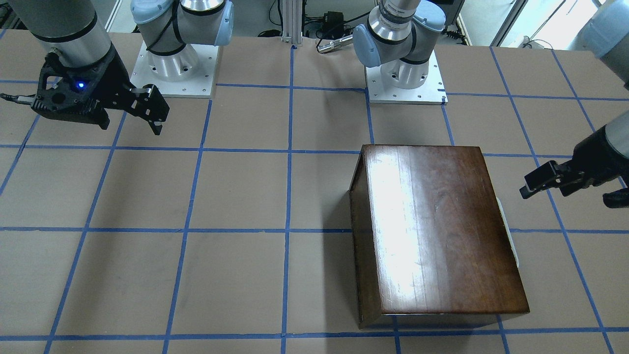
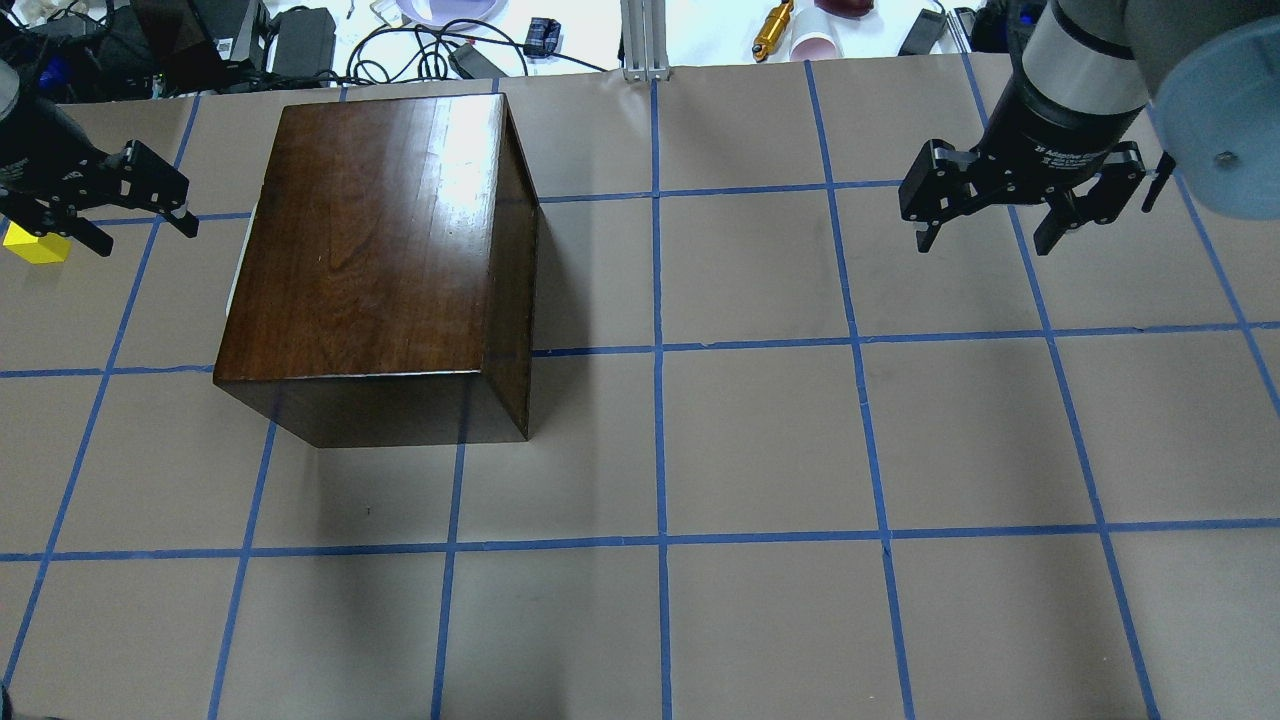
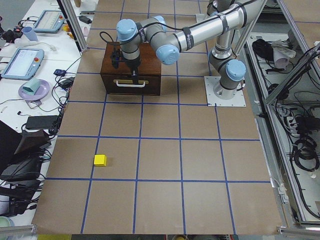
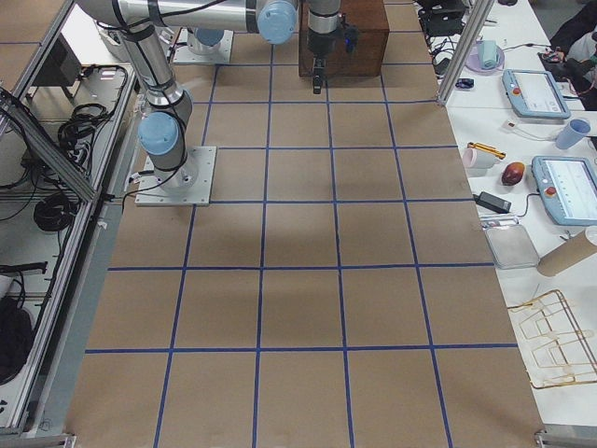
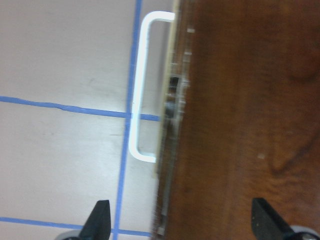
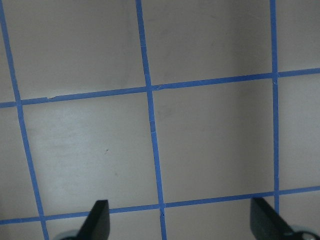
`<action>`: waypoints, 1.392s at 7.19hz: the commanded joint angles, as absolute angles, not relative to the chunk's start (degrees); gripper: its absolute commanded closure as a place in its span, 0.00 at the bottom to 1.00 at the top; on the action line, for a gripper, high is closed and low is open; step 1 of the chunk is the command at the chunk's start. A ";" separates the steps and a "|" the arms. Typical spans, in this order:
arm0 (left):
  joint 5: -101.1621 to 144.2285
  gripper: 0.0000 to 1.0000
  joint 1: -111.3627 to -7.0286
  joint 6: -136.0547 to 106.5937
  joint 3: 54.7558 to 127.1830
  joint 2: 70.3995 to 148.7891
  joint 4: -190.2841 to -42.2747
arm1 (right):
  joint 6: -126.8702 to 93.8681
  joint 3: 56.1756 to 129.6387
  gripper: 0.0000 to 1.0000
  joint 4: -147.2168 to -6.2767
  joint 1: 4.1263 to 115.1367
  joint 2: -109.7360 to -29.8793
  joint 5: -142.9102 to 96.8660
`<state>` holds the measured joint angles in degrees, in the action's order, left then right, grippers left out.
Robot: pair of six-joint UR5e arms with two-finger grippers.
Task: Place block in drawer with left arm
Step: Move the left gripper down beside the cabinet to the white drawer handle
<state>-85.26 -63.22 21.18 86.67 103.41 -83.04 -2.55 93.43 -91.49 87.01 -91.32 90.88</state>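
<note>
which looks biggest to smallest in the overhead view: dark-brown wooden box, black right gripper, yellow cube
1. dark-brown wooden box
2. black right gripper, enlarged by nearness to the camera
3. yellow cube, partly covered by the left gripper

Overhead and front cameras opposed, sharing the wooden box, wrist cameras downward

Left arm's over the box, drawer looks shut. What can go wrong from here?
1. The drawer is closed. The open left gripper hangs over the box edge with one finger above the wood, so a straight descent may hit the top, not the white handle.
2. The right gripper hovers far off and nothing braces the box, so a pull may drag it.
3. The block sits at the overhead view's edge, partly hidden by the left gripper.
</note>
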 commanded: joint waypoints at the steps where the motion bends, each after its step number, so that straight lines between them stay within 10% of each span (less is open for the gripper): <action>1: -83.42 0.00 -62.23 24.77 86.66 107.12 -80.08 | -2.55 93.43 0.00 -91.49 87.01 -91.32 90.88; 10: -79.10 0.00 -62.23 29.27 86.75 114.78 -78.22 | -2.55 93.43 0.00 -91.49 87.01 -91.32 90.88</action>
<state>-79.12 -62.23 28.80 86.73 114.40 -78.10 -2.55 93.48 -91.49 86.98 -91.32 90.88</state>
